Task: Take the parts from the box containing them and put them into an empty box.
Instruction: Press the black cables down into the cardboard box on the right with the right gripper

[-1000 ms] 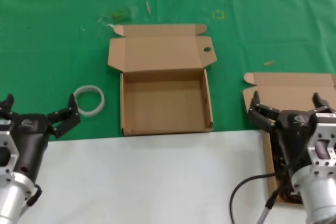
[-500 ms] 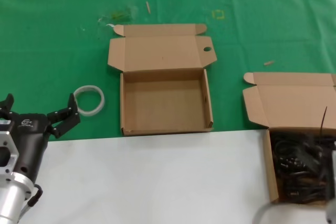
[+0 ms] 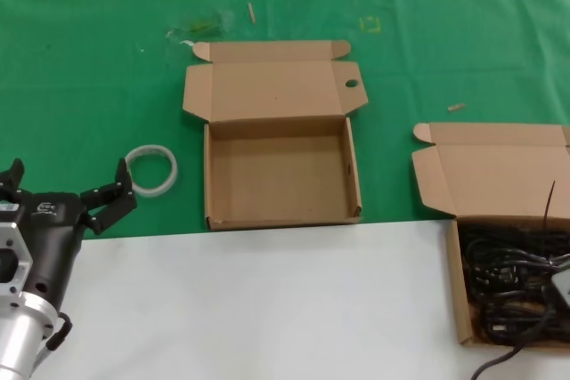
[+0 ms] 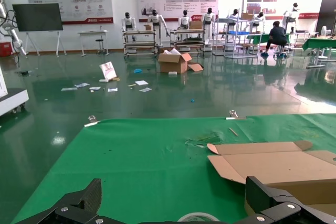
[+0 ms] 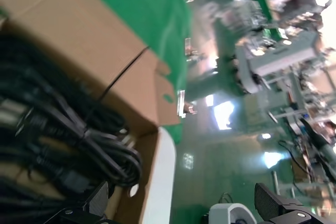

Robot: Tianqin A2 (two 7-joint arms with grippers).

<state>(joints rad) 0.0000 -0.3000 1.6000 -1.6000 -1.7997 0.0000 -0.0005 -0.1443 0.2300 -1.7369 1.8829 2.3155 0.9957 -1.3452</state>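
From the head view, the empty box (image 3: 280,175) sits mid-tabletop with nothing inside, and all the parts (image 3: 512,287) lie tangled in the box containing them (image 3: 499,175) at our right, so we judge the task barely begun. Our left gripper (image 3: 64,189) waits near a tape ring (image 3: 150,169), fingers spread open.

Our left wrist view shows green cloth (image 4: 131,161) and an exhibition hall behind.

Our right wrist view looks onto the parts (image 5: 52,129); our right gripper (image 5: 184,203) has its fingers apart, holding nothing.
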